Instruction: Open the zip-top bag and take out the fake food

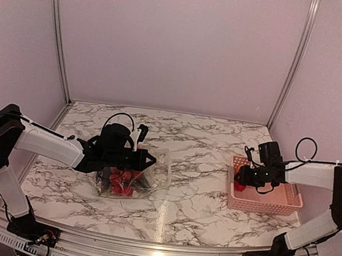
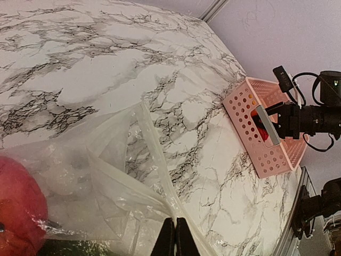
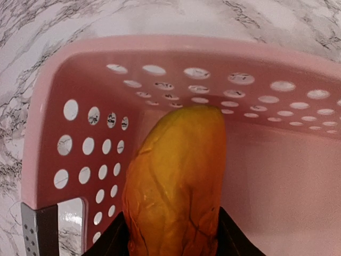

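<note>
From above, your marble table sits inside pale walls, with metal posts at the back corners. The bag lies left of centre with red toy food inside it, under the left gripper. Bare table runs from there to the pink basket near the right edge, where the right gripper hangs.

In the left wrist view, its fingers are pressed together on the bag's clear film.

In the right wrist view, that gripper is letting go of an orange toy piece inside the basket, close to its holed wall.
</note>
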Tool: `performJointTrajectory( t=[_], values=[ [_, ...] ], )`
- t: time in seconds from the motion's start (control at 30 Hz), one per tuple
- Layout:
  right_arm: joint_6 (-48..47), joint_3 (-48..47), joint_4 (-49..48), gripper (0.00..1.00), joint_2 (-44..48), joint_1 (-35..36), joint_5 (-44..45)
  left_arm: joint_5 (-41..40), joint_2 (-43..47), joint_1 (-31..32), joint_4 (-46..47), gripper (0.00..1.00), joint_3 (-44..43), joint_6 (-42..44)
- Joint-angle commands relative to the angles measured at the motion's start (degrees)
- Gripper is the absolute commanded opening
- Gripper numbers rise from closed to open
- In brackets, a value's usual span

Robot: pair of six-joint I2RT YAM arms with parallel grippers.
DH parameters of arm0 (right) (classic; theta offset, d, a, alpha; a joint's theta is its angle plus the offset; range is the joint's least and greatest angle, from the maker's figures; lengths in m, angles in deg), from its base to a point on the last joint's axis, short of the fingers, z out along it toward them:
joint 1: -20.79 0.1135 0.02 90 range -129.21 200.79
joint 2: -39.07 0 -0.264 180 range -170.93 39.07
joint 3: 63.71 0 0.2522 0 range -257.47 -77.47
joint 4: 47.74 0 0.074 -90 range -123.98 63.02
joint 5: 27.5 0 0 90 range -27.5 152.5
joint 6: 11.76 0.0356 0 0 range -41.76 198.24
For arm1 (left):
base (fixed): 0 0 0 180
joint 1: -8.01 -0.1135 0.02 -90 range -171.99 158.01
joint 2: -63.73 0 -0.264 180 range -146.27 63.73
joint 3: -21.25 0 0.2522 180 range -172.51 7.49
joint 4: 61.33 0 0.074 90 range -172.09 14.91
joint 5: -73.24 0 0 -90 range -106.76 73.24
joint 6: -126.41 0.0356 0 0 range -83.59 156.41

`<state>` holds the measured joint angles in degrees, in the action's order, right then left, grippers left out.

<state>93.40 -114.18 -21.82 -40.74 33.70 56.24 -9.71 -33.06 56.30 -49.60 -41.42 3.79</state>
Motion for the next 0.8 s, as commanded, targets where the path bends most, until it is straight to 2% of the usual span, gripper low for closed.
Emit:
performJointTrajectory(
  t=[0.0, 0.13, 0.23, 0.43, 0.77],
  values=[
    [-1.9, -4.6, -4.5, 0.51, -4.0, -2.1, -1.1, 0.1, -0.5, -0.6, 0.2, 0.0, -1.0, -0.2],
    [-3.0, -6.7, -5.2, 0.67, -6.1, -2.8, -1.0, -0.1, 0.0, -0.7, 0.0, 0.0, -0.8, -0.1],
    [-3.7, -8.2, -5.0, 0.72, -6.9, -3.0, -0.8, -0.2, 0.2, -0.7, -0.4, 0.0, -0.9, 0.1],
    [-4.0, -9.6, -2.9, 0.76, -3.4, -3.0, -2.9, -0.5, 1.6, -0.9, -1.1, 0.0, -0.8, 0.3],
    [-3.6, -11.8, -0.3, 0.76, 7.3, -2.0, -10.0, 0.1, 2.8, -0.9, -1.4, 0.0, -0.3, 0.2]
  ],
)
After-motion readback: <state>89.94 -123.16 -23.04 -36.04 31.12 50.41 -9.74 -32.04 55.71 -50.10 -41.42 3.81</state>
